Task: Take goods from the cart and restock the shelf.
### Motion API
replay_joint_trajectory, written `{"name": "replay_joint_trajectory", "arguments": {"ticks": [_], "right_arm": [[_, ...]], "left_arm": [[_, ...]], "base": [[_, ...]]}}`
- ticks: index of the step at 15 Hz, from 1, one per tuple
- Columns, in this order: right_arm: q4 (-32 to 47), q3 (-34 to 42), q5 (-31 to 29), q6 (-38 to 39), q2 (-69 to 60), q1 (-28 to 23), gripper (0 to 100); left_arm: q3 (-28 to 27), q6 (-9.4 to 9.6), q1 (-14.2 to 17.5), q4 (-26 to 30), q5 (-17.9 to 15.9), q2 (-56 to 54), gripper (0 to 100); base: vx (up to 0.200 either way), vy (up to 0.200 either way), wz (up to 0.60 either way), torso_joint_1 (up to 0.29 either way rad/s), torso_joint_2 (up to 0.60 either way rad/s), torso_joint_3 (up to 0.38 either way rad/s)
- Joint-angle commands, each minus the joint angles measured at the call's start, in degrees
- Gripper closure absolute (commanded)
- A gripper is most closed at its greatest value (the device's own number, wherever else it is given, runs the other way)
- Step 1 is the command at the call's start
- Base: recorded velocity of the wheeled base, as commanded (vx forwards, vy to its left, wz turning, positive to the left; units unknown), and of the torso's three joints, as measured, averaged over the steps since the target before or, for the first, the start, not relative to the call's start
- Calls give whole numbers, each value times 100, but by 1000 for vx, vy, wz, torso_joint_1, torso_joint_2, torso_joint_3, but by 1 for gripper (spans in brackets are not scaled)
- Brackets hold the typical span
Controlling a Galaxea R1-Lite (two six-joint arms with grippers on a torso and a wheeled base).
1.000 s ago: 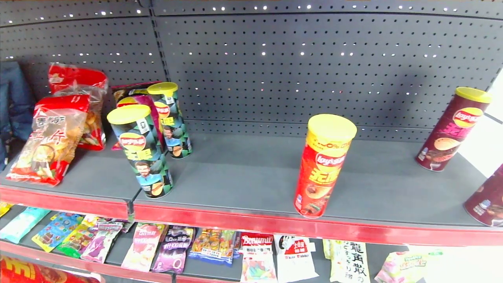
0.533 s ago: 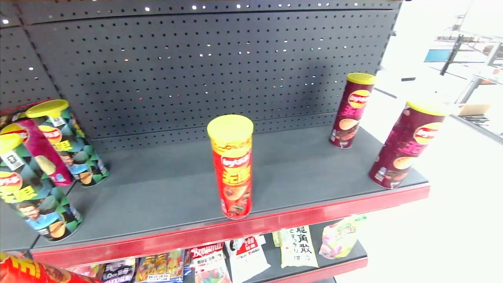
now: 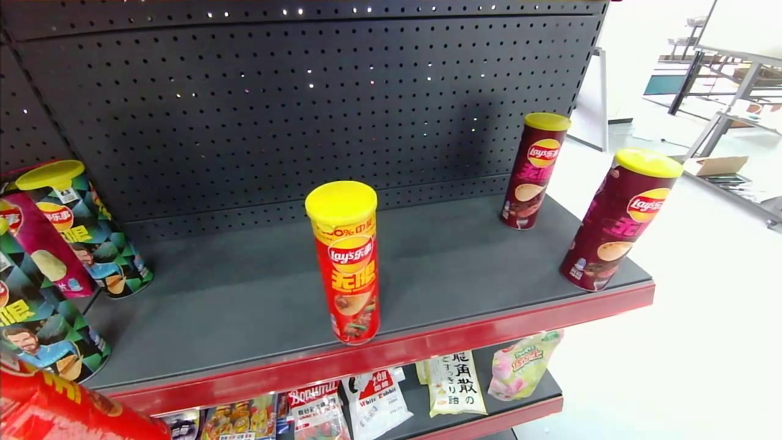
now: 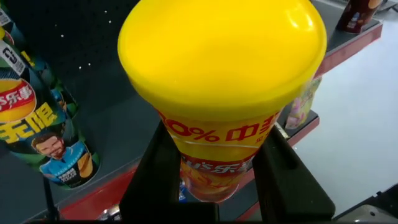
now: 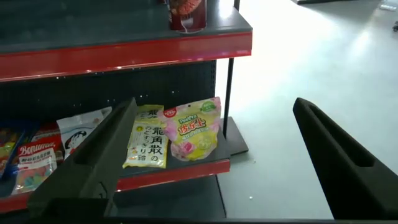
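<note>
left claw (image 4: pixel 216 177) around a yellow-lidded can (image 4: pixel 222 68)

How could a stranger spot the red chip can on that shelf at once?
Find the dark pegboard wall, then the grey shelf with a red front lip below it. Near the middle of that lip stands the red can, upright and alone, yellow lid on. The maroon cans are to its right, the teal-patterned cans to its left; it alone is bright red.

shelf board (image 3: pixel 256 293): matt dark metal. back panel (image 3: pixel 305 110): perforated matt metal. front strip (image 3: pixel 464 334): glossy red. held can (image 4: pixel 217 171): glossy print; lid (image 4: pixel 221 56): smooth yellow plastic. bags (image 3: pixel 455 382): shiny film.
</note>
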Motion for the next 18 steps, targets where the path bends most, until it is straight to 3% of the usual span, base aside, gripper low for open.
{"name": "replay_joint_trajectory", "arguments": {"ticks": [1,4,6,12,13,15,18], "right_arm": [[-1,0,1,-2,7,1,0],[-1,0,1,-2,7,1,0],[-1,0,1,-2,7,1,0],[-1,0,1,-2,7,1,0],[-1,0,1,-2,7,1,0],[-1,0,1,-2,7,1,0],[-1,0,1,-2,7,1,0]], "left_arm": [[-24,8,3,-634,-12,1130,100],[-24,8,-24,-2049,-56,2536,100],[-139,8,-111,-2524,-74,3134,100],[-947,26,-1105,-2717,31,4347,100],[-956,26,-1113,-2726,40,4373,100],[-1439,17,-1210,-3368,304,5454,100],[-2081,17,-1210,-3499,559,6254,100]], "base": [[0,0,0,0,0,0],[0,0,0,0,0,0],[0,0,0,0,0,0],[0,0,0,0,0,0],[0,0,0,0,0,0],[0,0,0,0,0,0],[0,0,0,0,0,0]]}}
